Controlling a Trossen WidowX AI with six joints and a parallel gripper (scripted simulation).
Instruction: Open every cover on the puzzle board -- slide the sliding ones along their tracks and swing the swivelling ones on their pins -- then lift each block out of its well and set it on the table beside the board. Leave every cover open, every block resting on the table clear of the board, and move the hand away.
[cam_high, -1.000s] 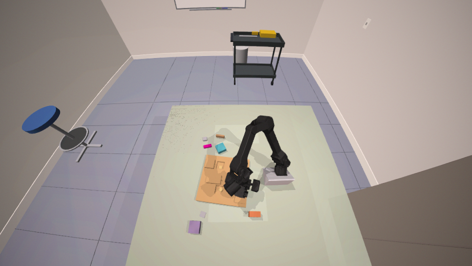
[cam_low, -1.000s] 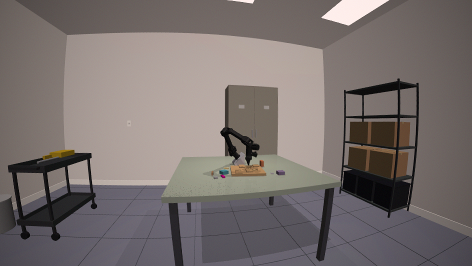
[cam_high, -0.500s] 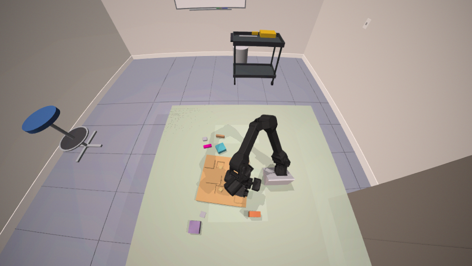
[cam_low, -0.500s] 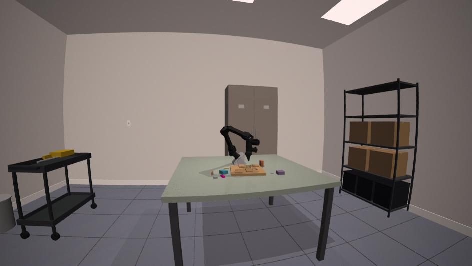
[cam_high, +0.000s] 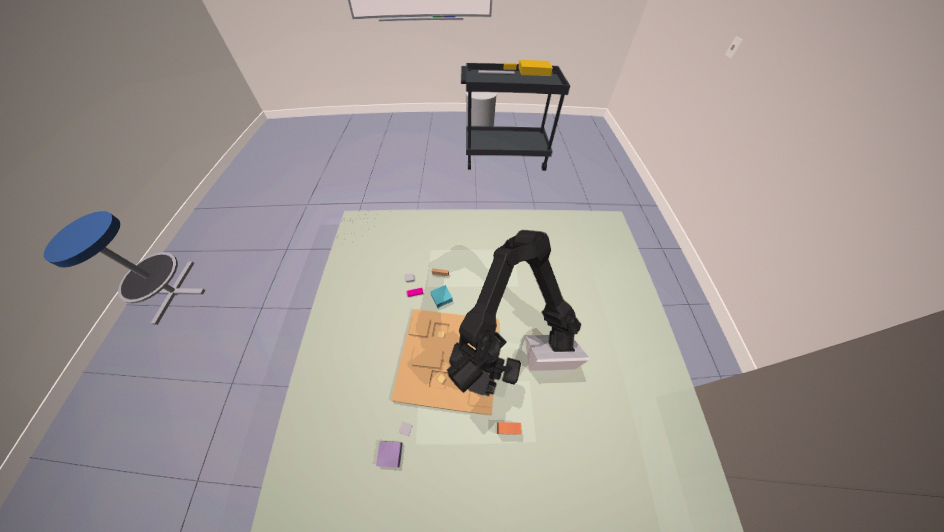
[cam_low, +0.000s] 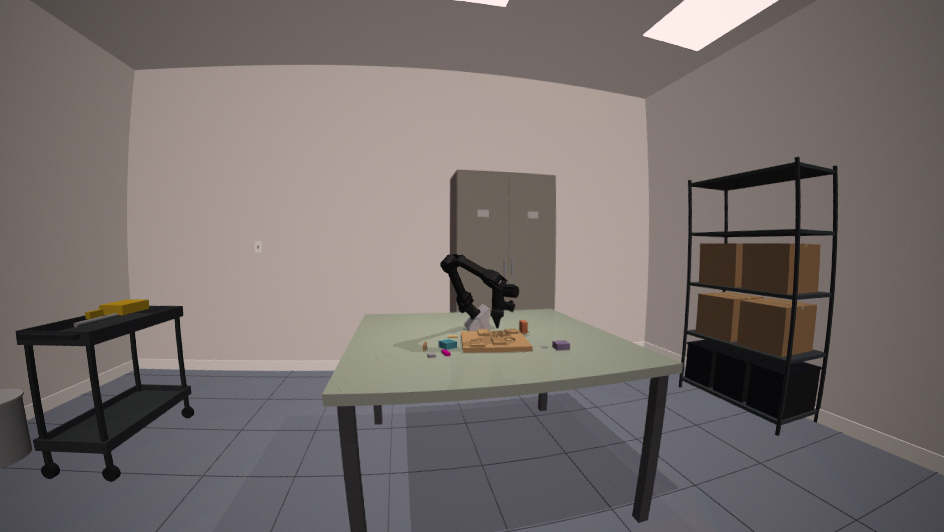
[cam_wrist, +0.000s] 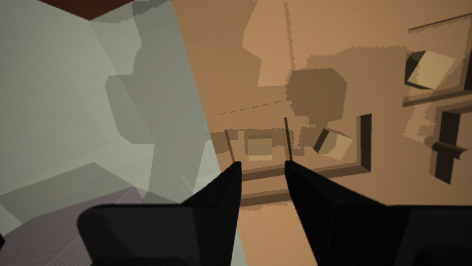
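The orange-tan puzzle board lies under the arm, which hides much of its right side in the top view. My gripper is partly open and empty above the board; its fingertips are hidden in the top view. Just beyond the fingertips in the wrist view, a pale square piece shows between two thin dark edges. A tilted pale piece sits right of it, beside a dark recess edge, and another sits upper right. I cannot tell which are knobs or blocks.
On the table are an orange block, purple block, teal block, magenta piece, copper piece and two small grey pieces. The arm's pale base stands right of the board.
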